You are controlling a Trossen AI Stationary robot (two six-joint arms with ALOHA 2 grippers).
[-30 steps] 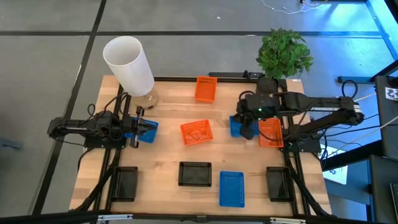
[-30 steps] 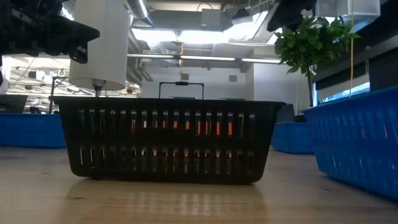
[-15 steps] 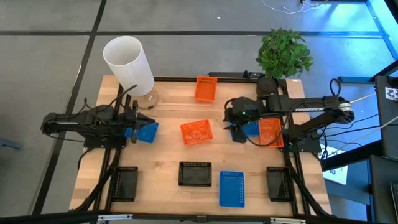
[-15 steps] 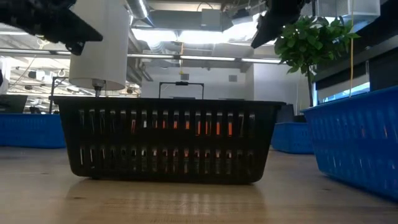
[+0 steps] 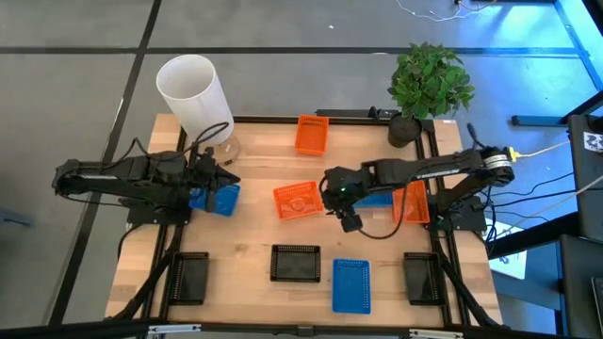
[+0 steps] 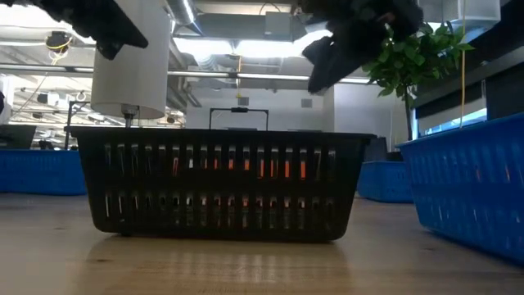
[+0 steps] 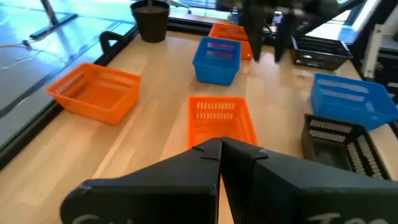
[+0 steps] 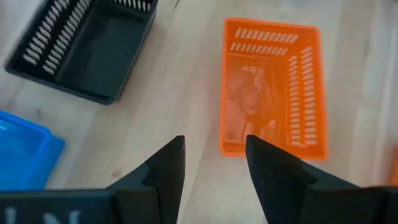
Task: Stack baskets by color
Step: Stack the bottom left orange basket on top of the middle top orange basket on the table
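As the high view looks down, my right gripper (image 5: 337, 200) hangs with its fingers spread, holding nothing, just beside the middle orange basket (image 5: 298, 201). My left gripper (image 5: 219, 178) is pressed together near a blue basket (image 5: 222, 200) on the left side of the table (image 5: 254, 155). Another orange basket (image 5: 312, 134) lies at the far edge, a third orange one (image 5: 411, 201) and a blue one (image 5: 375, 197) on the right. Three black baskets (image 5: 296, 263) and one more blue basket (image 5: 350, 284) stand along the near edge.

In the low view, a black basket (image 6: 221, 185) fills the middle.

In the left wrist view, my closed fingers (image 7: 214, 155) point at an orange basket (image 7: 221, 121).

In the right wrist view, my open fingers (image 8: 168, 165) are just short of an orange basket (image 8: 273, 84).
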